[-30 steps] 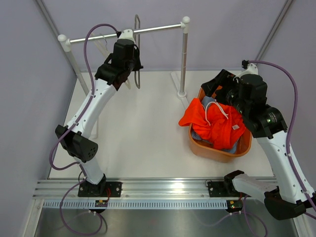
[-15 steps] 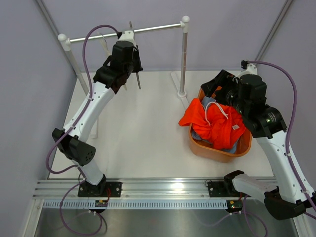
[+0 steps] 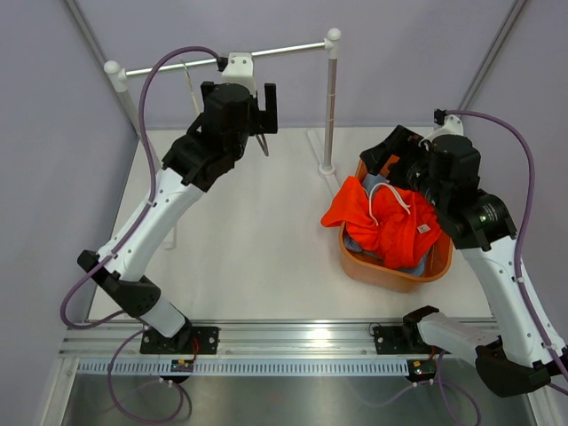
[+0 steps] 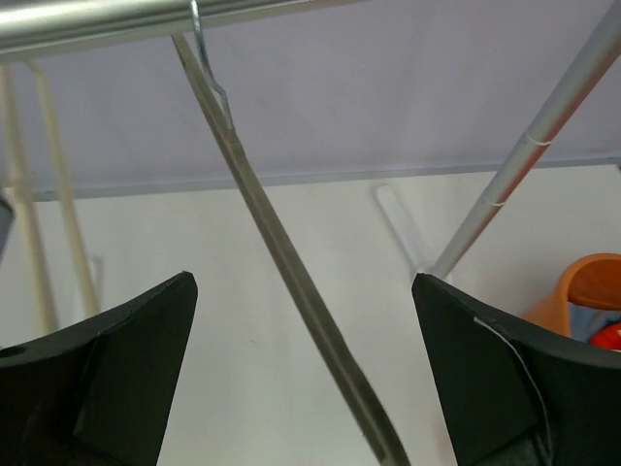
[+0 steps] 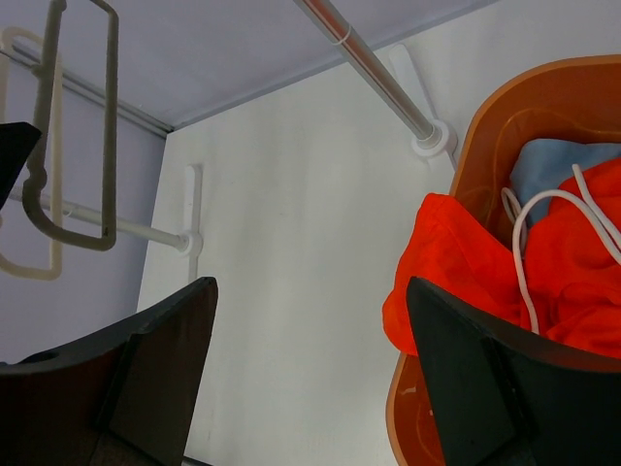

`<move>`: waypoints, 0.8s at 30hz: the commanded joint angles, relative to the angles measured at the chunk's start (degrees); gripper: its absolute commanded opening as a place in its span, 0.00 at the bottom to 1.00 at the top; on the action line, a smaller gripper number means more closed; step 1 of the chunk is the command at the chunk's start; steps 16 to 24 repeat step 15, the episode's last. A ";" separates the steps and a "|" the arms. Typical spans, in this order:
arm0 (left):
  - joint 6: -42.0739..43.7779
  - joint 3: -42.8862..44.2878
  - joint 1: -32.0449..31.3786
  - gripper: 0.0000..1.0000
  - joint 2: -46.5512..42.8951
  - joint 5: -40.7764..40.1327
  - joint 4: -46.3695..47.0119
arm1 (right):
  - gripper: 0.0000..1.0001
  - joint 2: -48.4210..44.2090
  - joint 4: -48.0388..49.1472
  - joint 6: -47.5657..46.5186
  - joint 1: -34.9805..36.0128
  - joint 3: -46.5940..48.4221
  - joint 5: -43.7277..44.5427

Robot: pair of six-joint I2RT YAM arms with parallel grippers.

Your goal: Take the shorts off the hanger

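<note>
Left gripper [image 4: 303,286] is opening wide, releasing bare hanger [image 4: 281,252], now hanging diag. btwn its jaws. Both shorts [image 3: 390,222] are lying in basket [image 3: 382,271] beside wide-open right gripper [image 5: 310,291], nearer that arm.

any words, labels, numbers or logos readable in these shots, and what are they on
No text can be read in any view.
A small white tag on the orange shorts: too small and blurred to read.
The arms, rail and basket show no legible markings.

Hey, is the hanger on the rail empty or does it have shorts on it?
Empty: the hanger hangs bare from the rail, and the orange shorts lie in the basket.
</note>
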 commanded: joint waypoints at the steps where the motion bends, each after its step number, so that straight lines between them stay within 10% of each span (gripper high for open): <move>1: 2.40 0.98 -2.60 0.99 -3.89 -11.73 0.05 | 0.91 -2.52 3.00 -2.18 -0.31 -0.66 0.17; 24: -1.73 -13.86 -14.73 0.99 -19.89 -13.09 -1.01 | 1.00 -9.37 5.63 -7.02 -0.31 -4.53 2.45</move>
